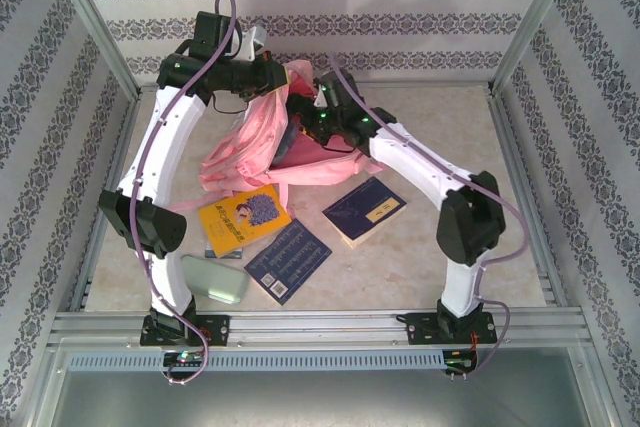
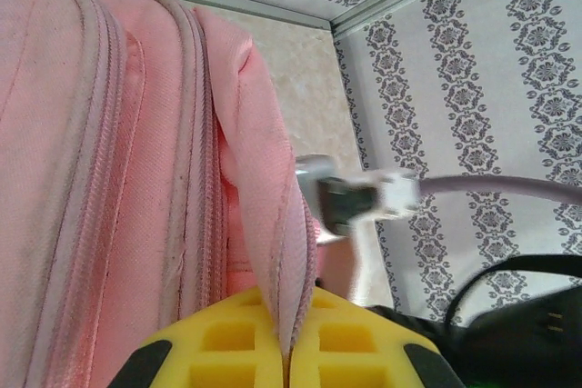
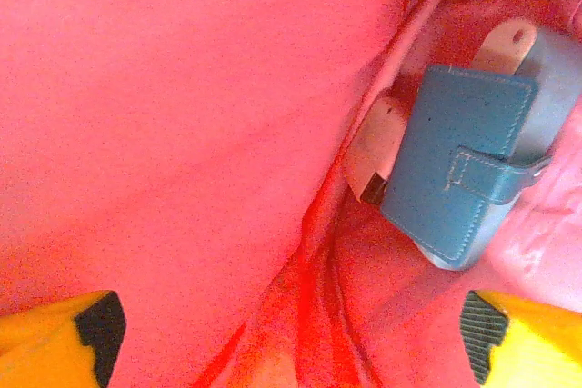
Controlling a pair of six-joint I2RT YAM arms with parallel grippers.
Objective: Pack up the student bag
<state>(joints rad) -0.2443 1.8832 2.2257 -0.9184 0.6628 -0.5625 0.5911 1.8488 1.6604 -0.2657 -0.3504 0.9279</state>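
The student bag (image 1: 247, 152), a large pink backpack, stands lifted at the back middle of the table. My left gripper (image 1: 277, 77) is shut on a pink edge flap of the student bag (image 2: 273, 215), and in the left wrist view the yellow fingers (image 2: 227, 343) pinch the fabric between them. My right gripper (image 1: 312, 123) reaches into the bag's mouth. Its jaws (image 3: 291, 329) stand wide open with nothing between them, over the red-pink lining (image 3: 182, 115). A blue wallet-like case (image 3: 464, 165) lies inside the bag, resting on a pale item (image 3: 377, 138).
On the table in front of the bag lie a yellow book (image 1: 243, 219), a dark blue book (image 1: 287, 259), a navy book (image 1: 365, 210) and a pale green case (image 1: 215, 279). Patterned walls and a metal frame (image 1: 300, 322) enclose the table.
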